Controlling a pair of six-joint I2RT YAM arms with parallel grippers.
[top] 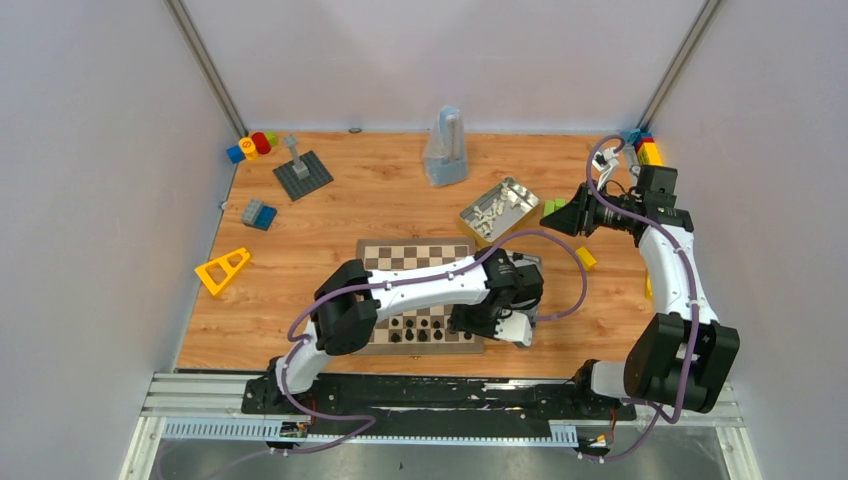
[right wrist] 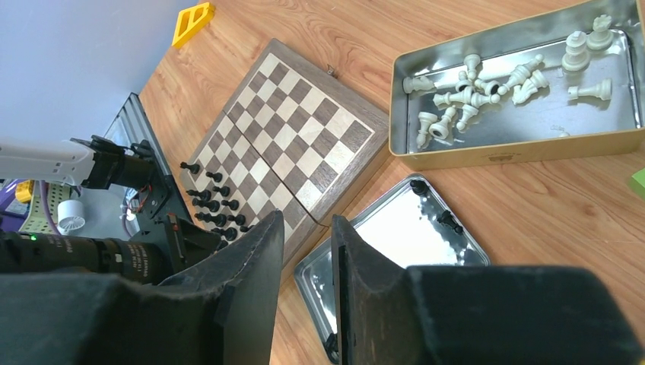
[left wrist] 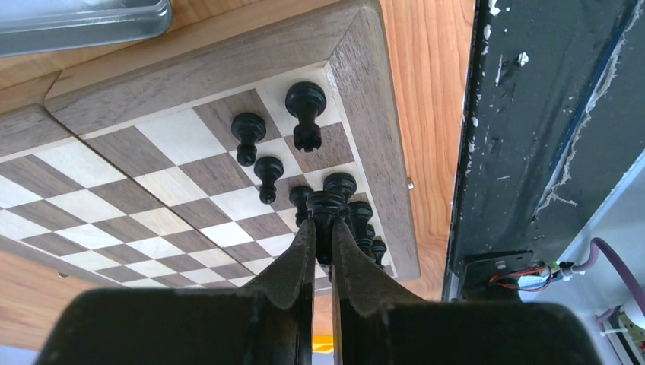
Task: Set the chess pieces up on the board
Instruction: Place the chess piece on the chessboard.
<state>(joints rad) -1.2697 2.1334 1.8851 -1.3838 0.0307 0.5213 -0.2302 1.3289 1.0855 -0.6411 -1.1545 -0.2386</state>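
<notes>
Seen from above, a wooden table [top: 270, 300] carries the board [top: 400, 255] at its centre. The left arm stretches over the board's near right corner.

In the left wrist view, the left gripper [left wrist: 323, 232] is clamped on a black piece [left wrist: 325, 205], pinching it by its upper part. It is above the squares next to the board's border. Whether the piece's foot touches the board cannot be told. Other black pieces [left wrist: 268, 176] stand upright on the two rows along that border, some half hidden behind the held one.

The right gripper [right wrist: 307, 228] hangs above the table to the right of the board. Its fingers are a little apart with nothing between them. Under it a silver tin [right wrist: 388, 236] lies just beside the board, with at least three black pieces in it, one near its far corner, one by its right rim and one at its near end. Further off, a gold tin [right wrist: 517, 152] holds the white pieces [right wrist: 464, 95], most tumbled on their sides and a few upright at one end
</notes>
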